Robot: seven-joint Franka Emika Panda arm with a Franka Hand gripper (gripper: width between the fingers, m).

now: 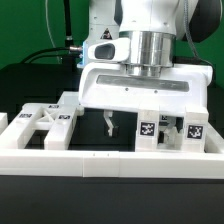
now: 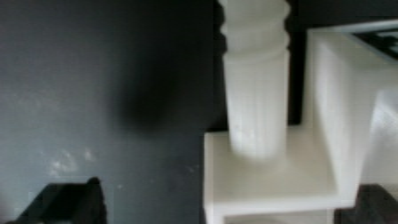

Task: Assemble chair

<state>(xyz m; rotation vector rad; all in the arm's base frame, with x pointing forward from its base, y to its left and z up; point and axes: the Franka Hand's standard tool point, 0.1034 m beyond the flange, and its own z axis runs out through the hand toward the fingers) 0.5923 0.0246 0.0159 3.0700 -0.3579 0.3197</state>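
In the wrist view a white turned chair leg lies on the dark table and meets a white block-shaped chair part. A flat white part lies beside the leg. My gripper straddles the block with jaws wide apart. One dark finger stands well clear of the block and the other is close to its far edge. In the exterior view my gripper hangs low over white tagged chair parts, with both fingertips showing.
A white U-shaped wall runs along the front and sides of the work area. A white cross-braced chair part lies at the exterior view's left. More tagged white pieces sit at the exterior view's right.
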